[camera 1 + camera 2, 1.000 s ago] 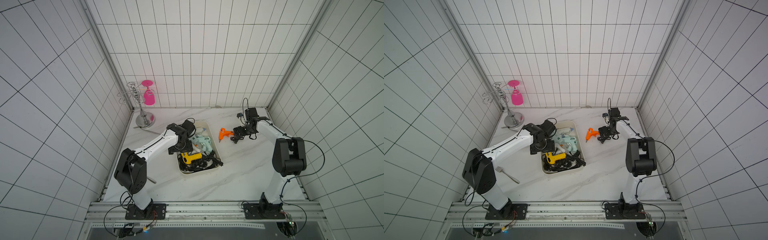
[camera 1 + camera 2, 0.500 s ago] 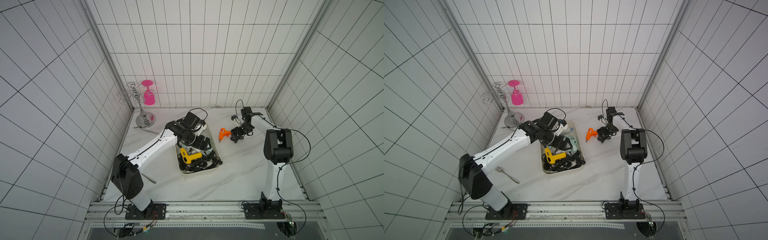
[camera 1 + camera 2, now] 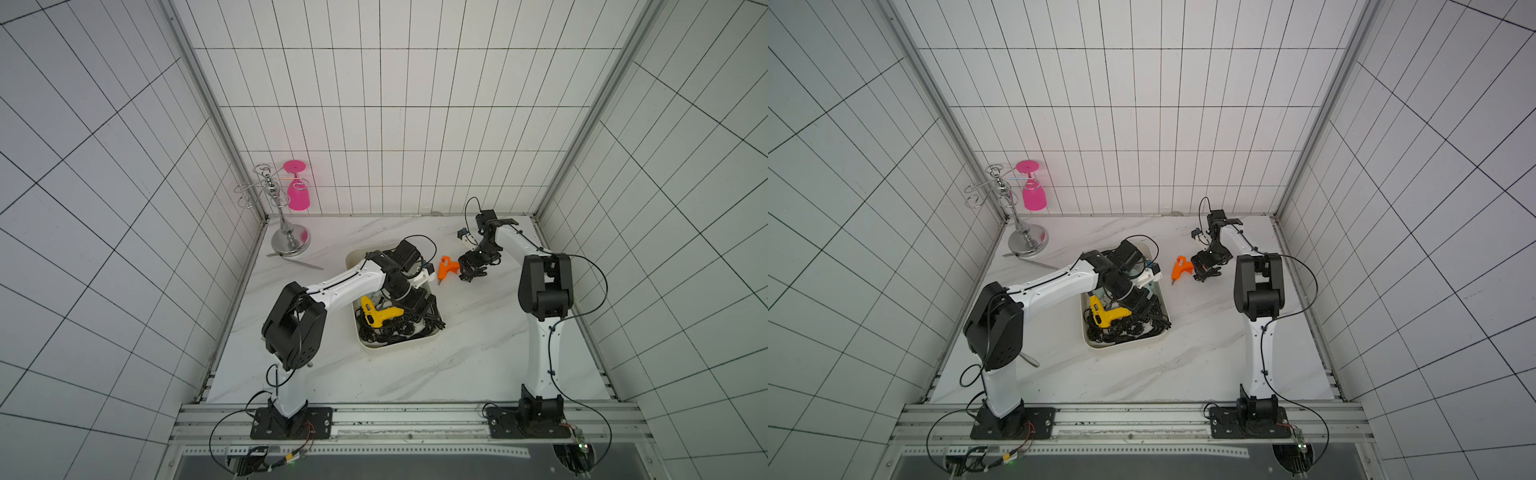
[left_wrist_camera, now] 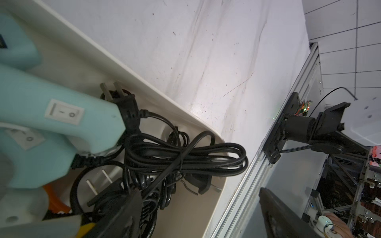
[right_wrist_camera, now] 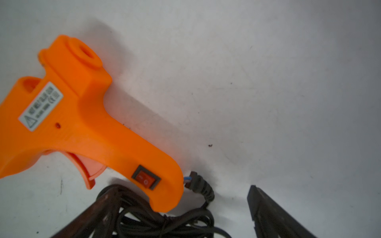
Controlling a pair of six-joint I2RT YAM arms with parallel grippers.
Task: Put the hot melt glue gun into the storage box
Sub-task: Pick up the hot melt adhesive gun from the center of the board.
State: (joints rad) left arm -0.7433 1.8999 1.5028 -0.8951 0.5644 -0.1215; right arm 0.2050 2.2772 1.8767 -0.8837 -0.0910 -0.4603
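orange glue gun (image 3: 448,268) (image 3: 1181,268) (image 5: 72,123): bright orange plastic with a white warning label on the body and a red rocker switch low on the handle. It lies flat on its side on the tabletop (image 3: 478,353), outside the box and just beside its far right corner.
black cord (image 5: 198,183): leaves the butt of the orange handle and ends in a loose coil beside it.
storage box (image 3: 399,345) (image 3: 1125,343) (image 4: 144,82): cream-white, low-walled, rounded corners, upright on the tabletop.
yellow glue gun (image 3: 380,316) (image 3: 1111,314): lies on its side inside the box.
teal glue gun (image 4: 51,123): inside the box, white rocker switch facing up.
cable bundle (image 4: 185,158): black, tangled along the box's near end, with plugs showing.
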